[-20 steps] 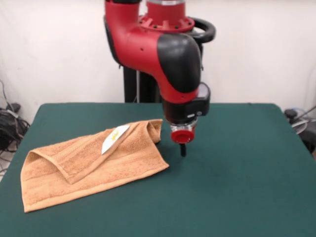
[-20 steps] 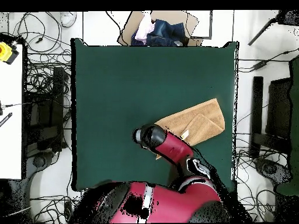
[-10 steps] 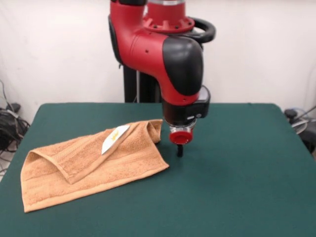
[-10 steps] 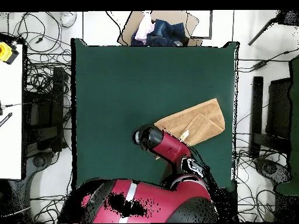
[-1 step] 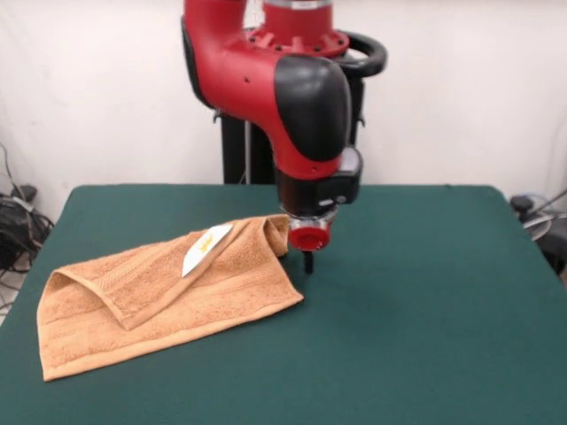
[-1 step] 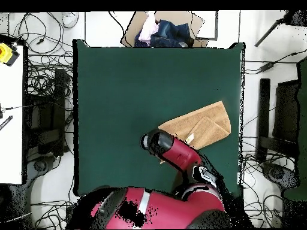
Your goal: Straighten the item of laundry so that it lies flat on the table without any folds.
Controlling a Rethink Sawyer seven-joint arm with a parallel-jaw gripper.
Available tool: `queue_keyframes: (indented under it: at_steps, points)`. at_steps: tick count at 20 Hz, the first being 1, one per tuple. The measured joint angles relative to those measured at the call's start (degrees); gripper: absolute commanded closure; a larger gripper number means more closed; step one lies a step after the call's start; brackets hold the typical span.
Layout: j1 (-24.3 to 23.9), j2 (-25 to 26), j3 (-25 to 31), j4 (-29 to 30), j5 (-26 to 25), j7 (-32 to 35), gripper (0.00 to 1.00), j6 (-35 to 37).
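Observation:
The item of laundry is an orange-tan towel lying on the left half of the green table. It is folded over itself, with a flap across its top and a white tag showing. My gripper hangs just above the table, close beside the towel's raised right corner. Its dark tips sit together, shut, with nothing held. In the overhead view the towel lies toward the right edge of the table. There the arm's wrist covers the gripper and the towel's nearest corner.
A cardboard box with clothes sits beyond the table's top edge in the overhead view. Cables lie all around the table, and a white bench stands at the left. The towel's left end lies near the table edge in the front view.
The gripper has moved left in the front view, from a little way off to right beside the towel's raised corner. The towel has not moved.

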Motion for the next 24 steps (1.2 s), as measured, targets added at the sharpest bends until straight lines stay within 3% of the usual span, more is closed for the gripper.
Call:
queue_keyframes:
  at_steps: [6,13,24]
  points:
    - [-4.3,-6.8,-1.1,2.6,0.0,0.0,0.00,0.1]
    - [-8.0,-10.1,-0.7,5.3,-0.1,0.0,0.00,-0.4]
    - [-9.6,-9.7,0.1,9.2,0.0,0.0,0.00,-8.1]
